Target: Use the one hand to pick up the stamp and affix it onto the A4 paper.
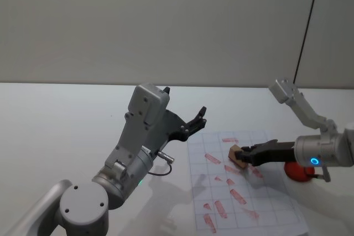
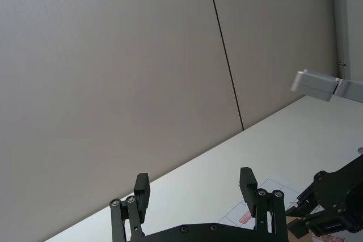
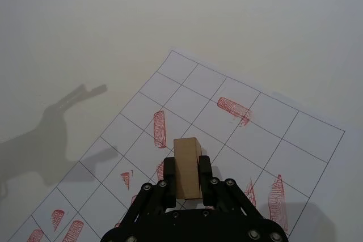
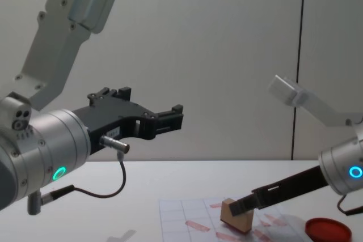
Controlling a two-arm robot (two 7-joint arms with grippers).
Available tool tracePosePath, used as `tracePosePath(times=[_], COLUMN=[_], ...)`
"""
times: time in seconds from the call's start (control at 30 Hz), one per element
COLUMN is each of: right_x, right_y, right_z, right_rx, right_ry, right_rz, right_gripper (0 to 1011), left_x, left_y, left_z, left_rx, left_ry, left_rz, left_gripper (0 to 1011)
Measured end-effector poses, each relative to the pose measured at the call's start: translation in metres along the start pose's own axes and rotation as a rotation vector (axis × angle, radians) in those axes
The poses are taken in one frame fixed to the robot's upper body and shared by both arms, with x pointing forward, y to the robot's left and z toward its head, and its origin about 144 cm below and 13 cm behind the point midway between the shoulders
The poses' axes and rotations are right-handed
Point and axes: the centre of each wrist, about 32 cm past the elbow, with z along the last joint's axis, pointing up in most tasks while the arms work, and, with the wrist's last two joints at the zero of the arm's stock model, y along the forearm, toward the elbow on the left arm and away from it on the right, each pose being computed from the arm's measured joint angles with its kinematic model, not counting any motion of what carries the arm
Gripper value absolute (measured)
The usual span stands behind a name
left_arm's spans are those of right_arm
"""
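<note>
The right arm reaches in from 3 o'clock with its forearm nearly level. Its slim right claw [image 1: 244, 157] is clamped on the wooden stamp [image 1: 235, 153], which is held tilted, low over the middle of the gridded A4 paper [image 1: 260, 203]. A round red ink pad [image 1: 297, 174] lies on the desk [image 1: 66, 125] at 3 o'clock of the stamp. At 10 o'clock the left claw [image 1: 200, 117] hangs raised, fingers apart.

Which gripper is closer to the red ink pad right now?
Right. The right gripper holds the stamp near the ink pad; the left gripper hangs raised, farther off.
</note>
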Motion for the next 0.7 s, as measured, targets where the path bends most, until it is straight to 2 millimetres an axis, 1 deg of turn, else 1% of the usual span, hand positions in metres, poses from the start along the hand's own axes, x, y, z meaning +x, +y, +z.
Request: tracePosePath(times=[0.7], right_x=[0.0004], right_y=[0.003], right_z=[-0.0008], right_rx=[-0.034], right_ry=[-0.003], right_rz=[0.002], right_gripper=[235], left_x=[0.0], left_y=[0.0], left_z=[0.0], left_rx=[0.0], left_ry=[0.0], left_rz=[0.0], left_gripper=[1002])
